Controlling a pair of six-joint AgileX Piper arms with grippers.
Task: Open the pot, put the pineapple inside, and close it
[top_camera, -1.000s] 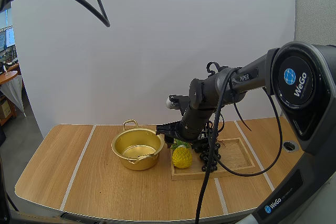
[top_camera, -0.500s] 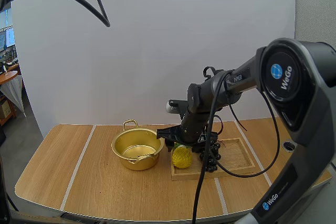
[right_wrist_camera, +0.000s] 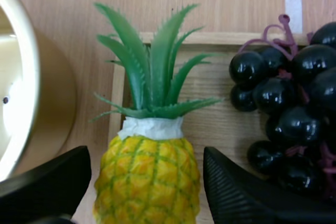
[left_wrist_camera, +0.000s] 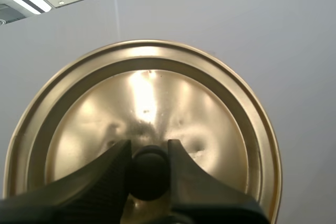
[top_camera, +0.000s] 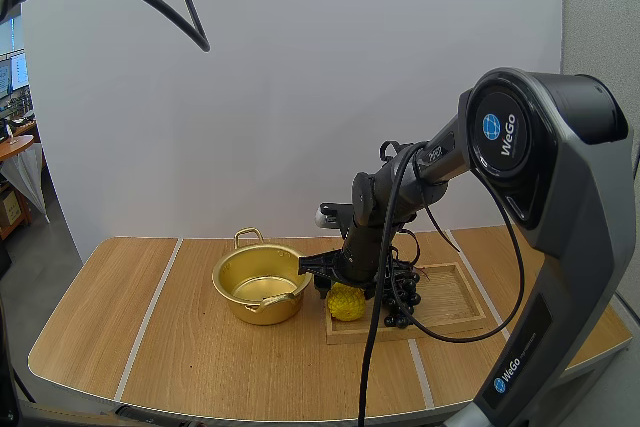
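Right pincer (right_wrist_camera: 147, 157) stands apart, one finger on each side of the pineapple (right_wrist_camera: 149, 179). The pineapple sits at the 9 o'clock end of the tray (top_camera: 455, 292) on the worktop (top_camera: 150, 347), with grapes (right_wrist_camera: 294, 103) at its 3 o'clock and the open pot (top_camera: 262, 282) at its 9 o'clock. Left pincer (left_wrist_camera: 149, 156) is clamped on the knob (left_wrist_camera: 149, 177) of the lid (left_wrist_camera: 157, 93), high above the worktop.
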